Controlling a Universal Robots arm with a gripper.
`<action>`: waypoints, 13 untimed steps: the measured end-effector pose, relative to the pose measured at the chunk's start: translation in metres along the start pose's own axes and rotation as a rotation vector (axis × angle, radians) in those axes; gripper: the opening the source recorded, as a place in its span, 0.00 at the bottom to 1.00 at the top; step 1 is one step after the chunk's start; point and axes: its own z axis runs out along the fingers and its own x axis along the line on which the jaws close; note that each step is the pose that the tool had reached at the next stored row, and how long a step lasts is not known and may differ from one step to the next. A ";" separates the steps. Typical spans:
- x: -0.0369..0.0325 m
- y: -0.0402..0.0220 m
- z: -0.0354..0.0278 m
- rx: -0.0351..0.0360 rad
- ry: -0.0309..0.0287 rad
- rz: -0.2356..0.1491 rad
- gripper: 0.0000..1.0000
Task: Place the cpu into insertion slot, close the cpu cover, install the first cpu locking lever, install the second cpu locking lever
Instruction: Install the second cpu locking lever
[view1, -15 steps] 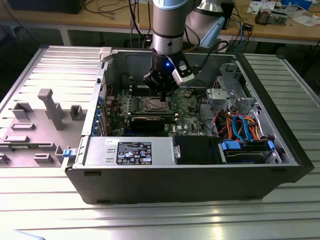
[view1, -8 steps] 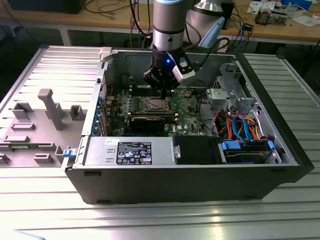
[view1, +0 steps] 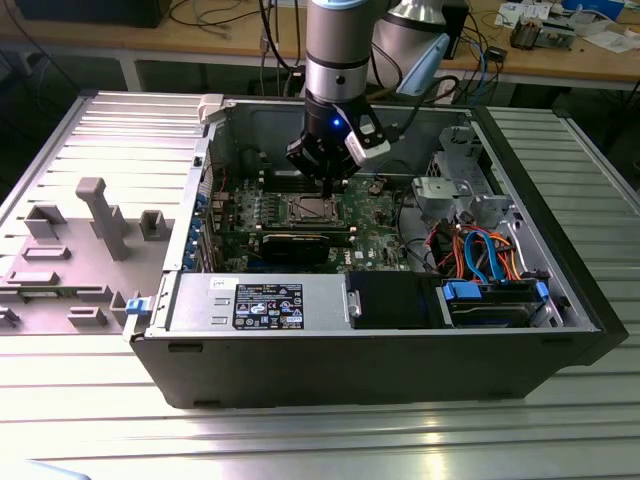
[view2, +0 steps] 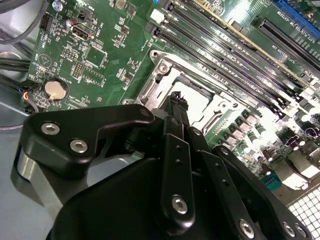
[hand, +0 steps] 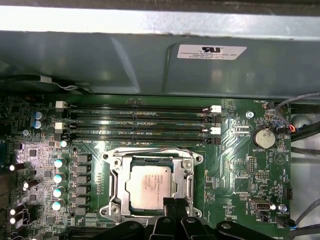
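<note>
One gripper (hand: 172, 207), fingers pressed together and holding nothing, hovers at the socket's right side; the cpu (hand: 151, 181) sits seated in the insertion slot (hand: 116, 181), cpu cover (hand: 189, 172) down.

Bright overhead light — glare patches

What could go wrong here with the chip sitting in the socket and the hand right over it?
The hand sits at the edge of the cpu in the insertion slot; a sideways nudge could skew the chip on its contacts. The cpu cover frames the chip closely, so the fingertips might catch its rim. The memory slots lie close beside the socket, leaving little room.
</note>
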 end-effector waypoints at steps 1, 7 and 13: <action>0.0000 0.0000 0.0000 0.0000 0.0001 0.000 0.11; 0.0000 -0.0013 0.0000 0.0001 0.0001 0.000 0.11; 0.0004 -0.0141 0.0004 -0.0051 0.0003 0.000 0.11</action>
